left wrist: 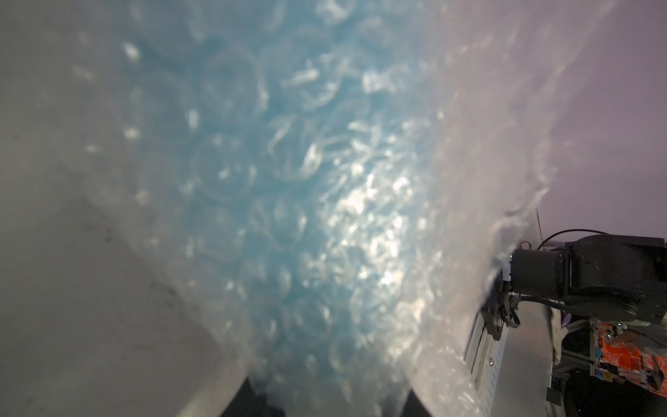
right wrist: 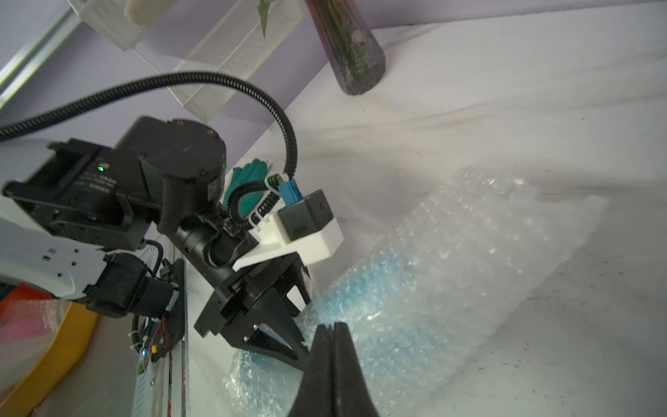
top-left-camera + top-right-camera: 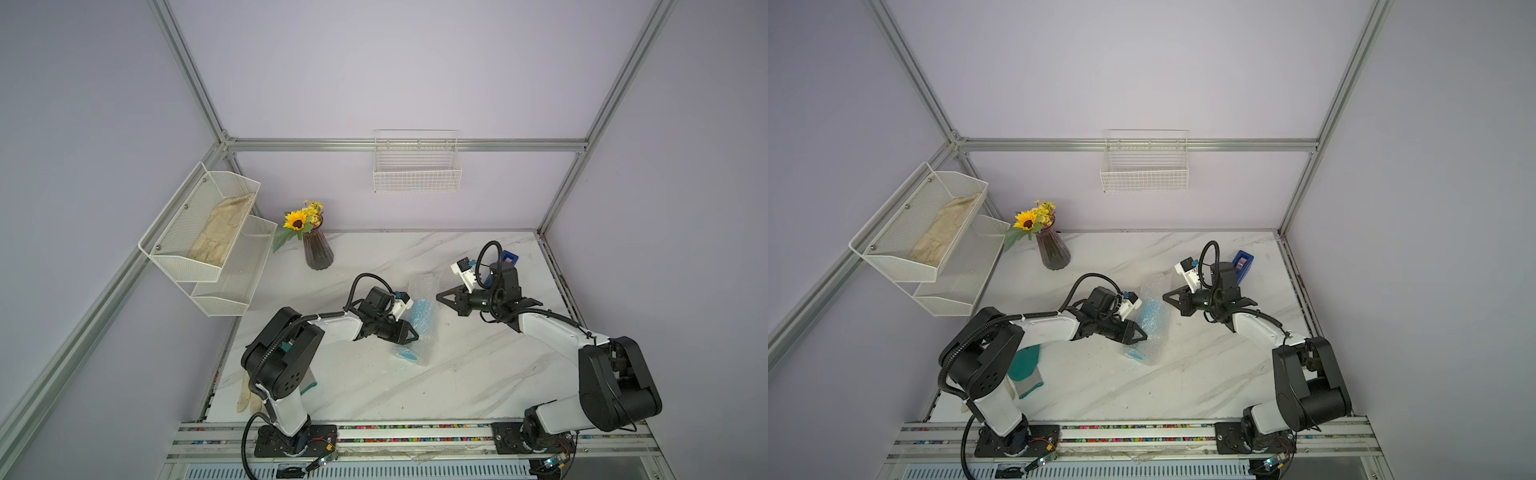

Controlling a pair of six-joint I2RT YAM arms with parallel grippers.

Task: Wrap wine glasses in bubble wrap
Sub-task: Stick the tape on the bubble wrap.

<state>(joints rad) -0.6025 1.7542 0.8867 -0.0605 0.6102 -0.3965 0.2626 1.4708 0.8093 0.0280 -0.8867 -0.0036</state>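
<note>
One light-blue opaque goblet lies on its side at the centre, rolled inside clear crinkly bubble wrap; the left gripper clamps the roll, the right gripper hovers closed and empty just right of it, and I think the loose far end needs tucking.

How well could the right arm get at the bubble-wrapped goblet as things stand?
Probably yes: the shut right gripper hovers just beside the bubble wrap, nothing between; the left gripper clamps its opposite side.
</note>
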